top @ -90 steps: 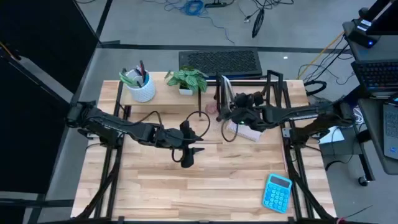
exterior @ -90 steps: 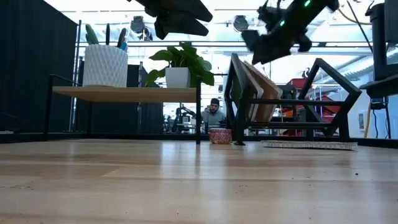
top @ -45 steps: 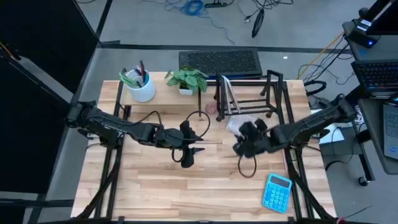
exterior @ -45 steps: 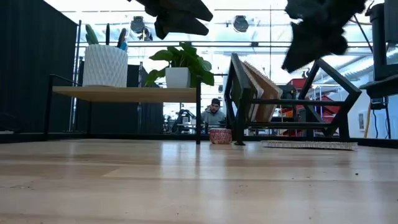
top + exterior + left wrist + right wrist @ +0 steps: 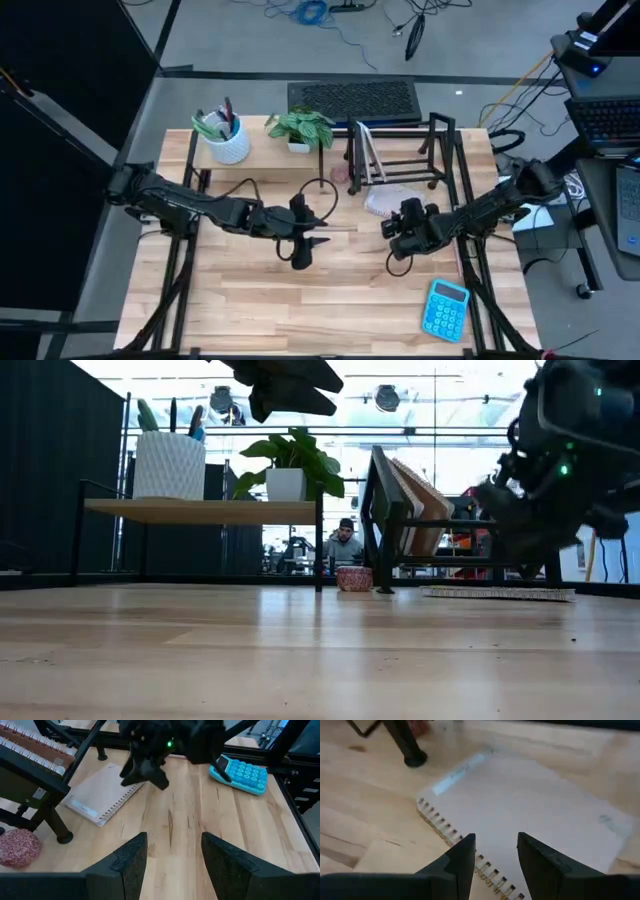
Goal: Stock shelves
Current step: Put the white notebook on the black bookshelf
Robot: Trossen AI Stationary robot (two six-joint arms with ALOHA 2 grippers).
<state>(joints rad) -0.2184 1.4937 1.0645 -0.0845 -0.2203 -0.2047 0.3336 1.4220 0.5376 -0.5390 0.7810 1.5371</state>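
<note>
- Shelves: the pale-wood riser shelf (image 5: pixel 262 152) stands at the table's back left; the black wire rack (image 5: pixel 398 158) stands beside it at the back right, with books already upright against its left dividers.
- Step in hand, as judged: picking up the spiral notebook (image 5: pixel 530 815), which lies flat on the table just in front of the rack.
- Right gripper (image 5: pixel 492 855): fingers spread, hovering low over the notebook's wire-bound edge.
- Recommended approach: close on one edge only, lift until the cover clears the table, then turn the notebook upright before presenting it to a free rack slot.
- Left gripper (image 5: pixel 172 862): fingers spread, empty, waiting above mid-table.
- Obstacles: the rack's front foot (image 5: pixel 412 756) sits close to the notebook's corner; a small red bowl (image 5: pixel 17 847) rests between the two units.
- Other items: white cup (image 5: pixel 229 143) and potted plant (image 5: pixel 301 128) on the riser; blue calculator (image 5: pixel 445 309) at the front right, well apart.
</note>
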